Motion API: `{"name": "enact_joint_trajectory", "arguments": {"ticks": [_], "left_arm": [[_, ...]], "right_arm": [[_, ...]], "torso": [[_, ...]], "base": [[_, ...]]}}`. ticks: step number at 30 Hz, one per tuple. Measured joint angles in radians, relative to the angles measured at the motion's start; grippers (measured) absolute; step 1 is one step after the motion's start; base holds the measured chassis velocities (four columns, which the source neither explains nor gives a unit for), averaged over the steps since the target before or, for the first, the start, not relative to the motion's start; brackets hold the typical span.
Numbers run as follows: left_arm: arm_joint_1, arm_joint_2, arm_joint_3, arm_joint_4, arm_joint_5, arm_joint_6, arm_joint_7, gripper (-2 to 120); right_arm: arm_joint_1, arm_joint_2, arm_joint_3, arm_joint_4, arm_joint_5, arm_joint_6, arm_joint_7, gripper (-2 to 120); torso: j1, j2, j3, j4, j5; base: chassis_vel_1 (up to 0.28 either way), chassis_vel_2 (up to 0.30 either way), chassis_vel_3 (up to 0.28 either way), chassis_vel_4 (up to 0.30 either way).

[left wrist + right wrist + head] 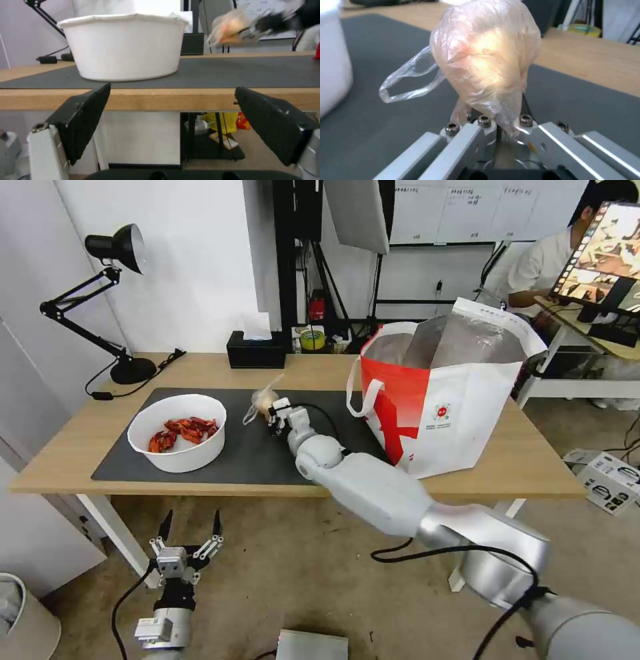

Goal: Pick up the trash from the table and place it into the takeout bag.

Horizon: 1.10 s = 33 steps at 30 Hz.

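Item: small knotted bag (262, 401), held over the mat (127, 457) on the bench (73, 447).
Left pincer (190, 528) spread, below the bench edge. Bowl (177, 432) of shells on mat. Right pincer (277, 415) clamped on the bag's lower end: likely light, soft, slippery film; long axis points away from pincer, loop trailing toward bowl. Takeout bag (437, 400) stands open, right.

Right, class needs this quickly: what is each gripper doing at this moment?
Left gripper: open, holding nothing, below the table edge.
Right gripper: closed on the small plastic bag, above the mat.
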Motion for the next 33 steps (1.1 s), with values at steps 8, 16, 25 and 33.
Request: {"name": "enact_joint_trajectory", "arguments": {"ticks": [8,16,25,33], "left_arm": [[0.001,0.000,0.002,-0.002,0.001,0.001,0.000,100],[0.015,-0.001,-0.006,-0.013,0.009,0.002,0.000,100],[0.022,-0.012,-0.007,-0.019,0.023,0.003,0.000,100],[0.021,-0.017,0.006,-0.020,0.031,0.004,0.000,100]], "right_arm": [[-0.074,-0.135,0.062,0.369,0.046,-0.067,0.109,1],[-0.132,-0.197,0.191,0.672,0.071,-0.125,0.254,0],[-0.174,-0.194,0.409,0.786,0.060,-0.188,0.420,0],[-0.177,-0.193,0.562,0.745,0.087,-0.228,0.539,0]], "torso": [[0.000,0.000,0.000,0.0001,-0.0001],[0.000,0.000,0.000,0.0001,-0.0001],[0.000,0.000,0.000,0.0001,0.0000],[0.000,0.000,0.000,0.0001,0.0000]], "base": [[0.000,0.000,0.000,0.000],[0.000,0.000,0.000,0.000],[0.000,0.000,0.000,0.000],[0.000,0.000,0.000,0.000]]}}
